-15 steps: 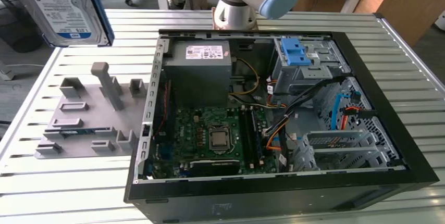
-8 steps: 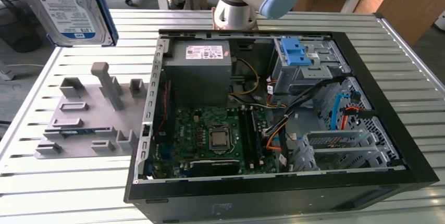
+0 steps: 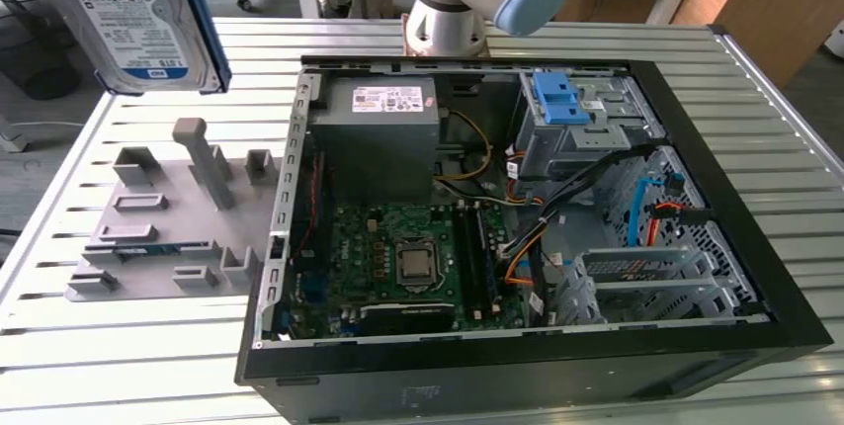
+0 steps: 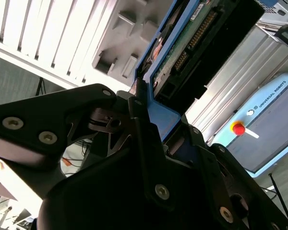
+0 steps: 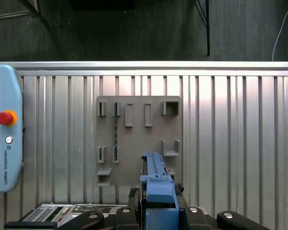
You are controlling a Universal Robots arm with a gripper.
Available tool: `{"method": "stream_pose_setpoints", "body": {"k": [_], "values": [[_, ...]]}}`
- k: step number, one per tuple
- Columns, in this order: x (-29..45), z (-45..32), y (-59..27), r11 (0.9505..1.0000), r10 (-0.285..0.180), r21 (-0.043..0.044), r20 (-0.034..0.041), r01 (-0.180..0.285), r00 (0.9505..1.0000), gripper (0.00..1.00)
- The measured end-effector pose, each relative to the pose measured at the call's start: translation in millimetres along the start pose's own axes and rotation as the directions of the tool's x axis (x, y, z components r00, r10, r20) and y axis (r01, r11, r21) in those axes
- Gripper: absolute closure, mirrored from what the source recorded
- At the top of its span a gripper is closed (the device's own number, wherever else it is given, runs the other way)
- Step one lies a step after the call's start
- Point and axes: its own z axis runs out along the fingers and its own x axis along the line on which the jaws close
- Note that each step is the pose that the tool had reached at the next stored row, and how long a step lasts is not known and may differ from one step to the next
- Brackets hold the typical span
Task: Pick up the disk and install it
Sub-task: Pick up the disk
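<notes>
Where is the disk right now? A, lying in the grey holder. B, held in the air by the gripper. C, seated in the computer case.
B: the exterior view shows the disk in the air above the grey holder, and in the first wrist view the gripper has its jaws shut on its blue frame.

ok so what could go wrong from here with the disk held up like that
1. The end effector pinches the disk by its blue frame edge, so it might slip or tilt.
2. It hangs above the grey fixture with upright posts; a drop could damage it.
3. Loose cables cross the computer case, possibly snagging it.
</notes>
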Motion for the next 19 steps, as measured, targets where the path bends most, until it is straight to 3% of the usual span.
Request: {"method": "stream_pose_setpoints", "body": {"k": [6, 19], "values": [[9.6, 0.0, -3.4, 1.0, 0.0, 0.0001, 0.0001, 0.0, 1.0, 0.64], [10.2, -0.1, -14.8, 1.0, 0.0, 0.0001, 0.0001, 0.0, 1.0, 0.64]]}}
